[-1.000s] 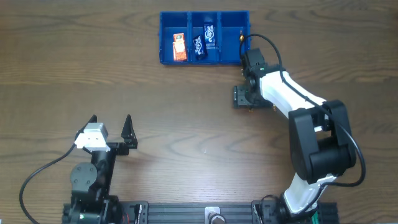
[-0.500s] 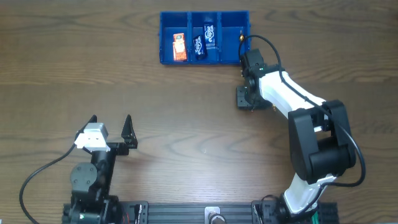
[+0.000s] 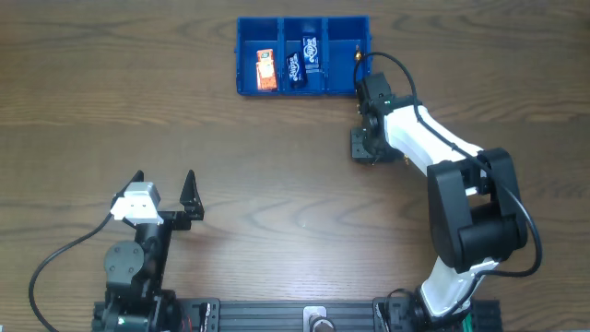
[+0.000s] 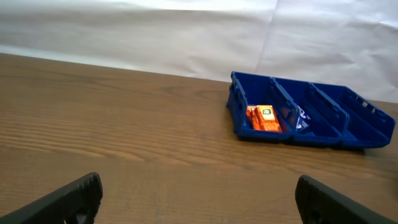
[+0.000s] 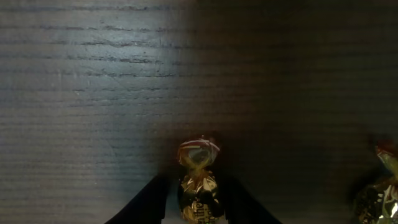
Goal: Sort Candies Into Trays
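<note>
Right wrist view: the right jaws are closing on a gold-wrapped candy (image 5: 199,186), one finger against each side of it and its twisted end poking out ahead. It sits low over the table (image 5: 124,74); I cannot tell whether it has lifted clear. A second candy (image 5: 380,180) lies near it on the wood, off to one side.

Over the last second the right jaws closed nearly in place. In the top view they now sit just off the tray's near right corner, about where they were a second ago. I read that closing as the grasp settling on the candy, so the pick is not made yet.

The tray holds an orange candy (image 3: 265,69) in its left compartment and blue candies (image 3: 302,60) in the middle one. I cannot make out any candy in the right one, so it seems the likely place for the gold one.

The left jaws are released and spread wide, near the left arm's base and well apart from the tray, just as before. The tray's contents have not changed either.
</note>
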